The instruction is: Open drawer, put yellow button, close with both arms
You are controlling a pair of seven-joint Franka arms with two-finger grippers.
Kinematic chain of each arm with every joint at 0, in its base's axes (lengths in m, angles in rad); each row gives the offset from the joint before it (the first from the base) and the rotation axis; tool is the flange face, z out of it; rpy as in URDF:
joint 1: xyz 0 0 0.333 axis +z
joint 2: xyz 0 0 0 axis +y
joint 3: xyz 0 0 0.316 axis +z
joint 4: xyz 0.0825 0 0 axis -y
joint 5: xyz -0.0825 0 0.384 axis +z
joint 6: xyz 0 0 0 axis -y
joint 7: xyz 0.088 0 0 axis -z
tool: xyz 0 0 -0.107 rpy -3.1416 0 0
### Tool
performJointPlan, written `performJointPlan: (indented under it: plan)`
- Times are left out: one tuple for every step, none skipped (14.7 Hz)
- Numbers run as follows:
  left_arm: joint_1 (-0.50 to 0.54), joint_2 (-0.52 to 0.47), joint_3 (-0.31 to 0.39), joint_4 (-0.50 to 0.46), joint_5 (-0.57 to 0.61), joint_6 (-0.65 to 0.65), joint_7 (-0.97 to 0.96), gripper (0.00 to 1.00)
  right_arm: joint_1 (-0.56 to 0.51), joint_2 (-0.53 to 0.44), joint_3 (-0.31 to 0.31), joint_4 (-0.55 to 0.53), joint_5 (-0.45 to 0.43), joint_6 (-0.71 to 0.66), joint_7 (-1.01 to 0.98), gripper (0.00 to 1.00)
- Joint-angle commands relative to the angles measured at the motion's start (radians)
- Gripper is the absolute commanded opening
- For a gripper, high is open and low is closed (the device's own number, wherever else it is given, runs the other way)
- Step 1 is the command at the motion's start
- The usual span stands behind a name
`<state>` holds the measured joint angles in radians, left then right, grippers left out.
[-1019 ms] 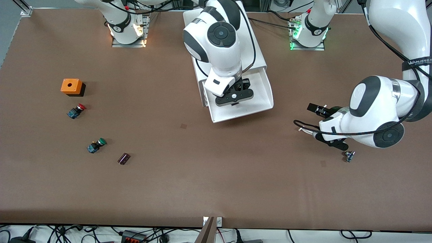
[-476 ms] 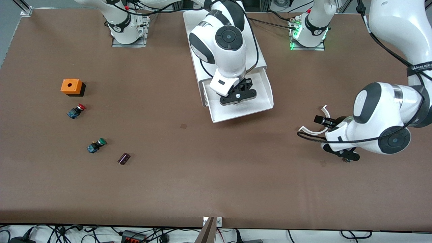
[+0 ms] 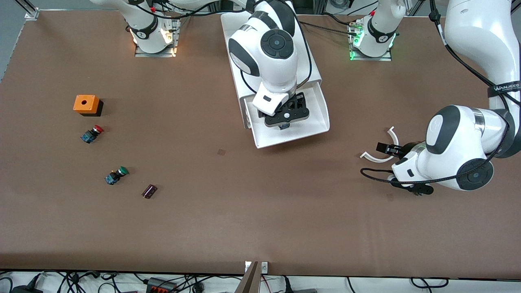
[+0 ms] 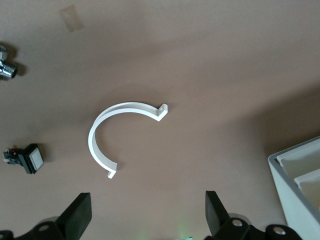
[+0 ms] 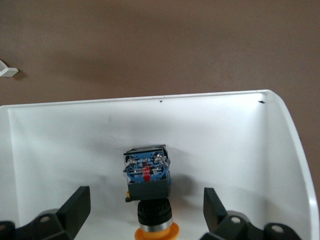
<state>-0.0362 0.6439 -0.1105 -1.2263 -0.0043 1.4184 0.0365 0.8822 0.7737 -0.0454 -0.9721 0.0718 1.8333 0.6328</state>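
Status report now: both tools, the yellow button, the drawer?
Right tool open over drawer. Yellow button lying in drawer, released. Left tool open above white curved clip. Drawer open.

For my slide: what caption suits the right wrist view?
Yellow button lying in the open drawer between the right hand's open fingers.

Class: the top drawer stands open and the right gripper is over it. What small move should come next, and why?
Probably lift the right gripper straight up out of the drawer. Its fingers are spread, and the yellow button lies on the drawer floor between them, untouched. The left gripper, open, hovers over a white curved clip toward the left arm's end; closing needs the drawer free.
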Motion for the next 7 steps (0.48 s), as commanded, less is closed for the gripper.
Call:
performJointPlan:
  plan:
    - [-0.022,0.002,-0.021,0.019,-0.022,0.006,-0.149,1.00,-0.038,-0.033,-0.004,0.024,-0.015,-0.017,0.022,1.00]
    - [-0.037,0.000,-0.026,0.019,-0.043,0.043,-0.206,1.00,-0.072,-0.053,-0.004,0.024,-0.018,-0.025,0.015,1.00]
    - [-0.050,-0.006,-0.026,0.016,-0.068,0.077,-0.257,1.00,-0.113,-0.062,-0.004,0.024,-0.020,-0.045,-0.002,1.00]
    - [-0.066,-0.006,-0.026,0.016,-0.091,0.091,-0.311,1.00,-0.159,-0.082,-0.004,0.024,-0.020,-0.071,-0.042,1.00]
    - [-0.089,-0.006,-0.026,0.014,-0.098,0.126,-0.372,1.00,-0.208,-0.091,-0.007,0.023,-0.023,-0.092,-0.094,1.00]
    - [-0.114,-0.006,-0.026,0.016,-0.098,0.169,-0.415,1.00,-0.247,-0.096,-0.017,0.021,-0.042,-0.097,-0.155,1.00]
    - [-0.146,-0.007,-0.026,0.016,-0.106,0.216,-0.464,1.00,-0.284,-0.111,-0.027,0.016,-0.068,-0.098,-0.206,1.00]
